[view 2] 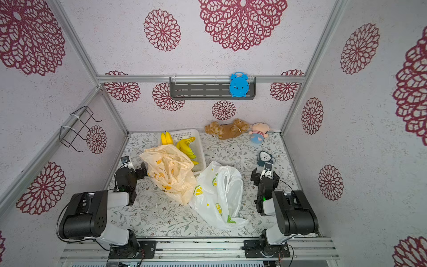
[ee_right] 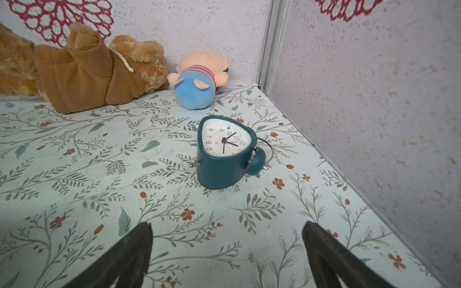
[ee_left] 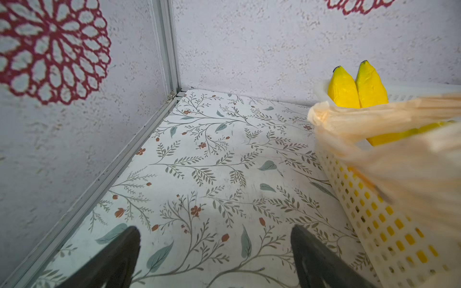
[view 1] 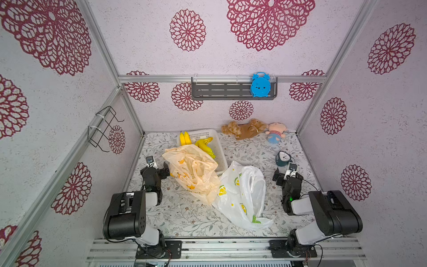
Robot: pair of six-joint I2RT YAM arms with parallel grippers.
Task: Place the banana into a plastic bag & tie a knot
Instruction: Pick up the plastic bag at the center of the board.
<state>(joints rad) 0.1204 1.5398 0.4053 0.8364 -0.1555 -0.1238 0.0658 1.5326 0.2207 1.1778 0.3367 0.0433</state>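
Yellow bananas [view 1: 205, 145] lie in a white perforated basket [view 1: 215, 136] at the back; a pair [ee_left: 356, 87] stands upright in its corner. A crumpled cream-orange plastic bag [view 1: 191, 173] rests against the basket's front and partly covers it, seen blurred and close in the left wrist view [ee_left: 411, 169]. A white lemon-print plastic bag [view 1: 242, 194] lies beside it toward the front right. My left gripper [view 1: 155, 167] [ee_left: 215, 230] sits just left of the cream bag, open and empty. My right gripper [view 1: 287, 173] [ee_right: 227, 227] is open and empty, right of the white bag.
A teal alarm clock [ee_right: 224, 154] lies tipped over just ahead of my right gripper. A brown teddy bear [view 1: 245, 129] and a pig doll [view 1: 275, 133] lie against the back wall. A blue clock [view 1: 260, 85] stands on a wall shelf. A wire rack [view 1: 104, 129] hangs on the left wall.
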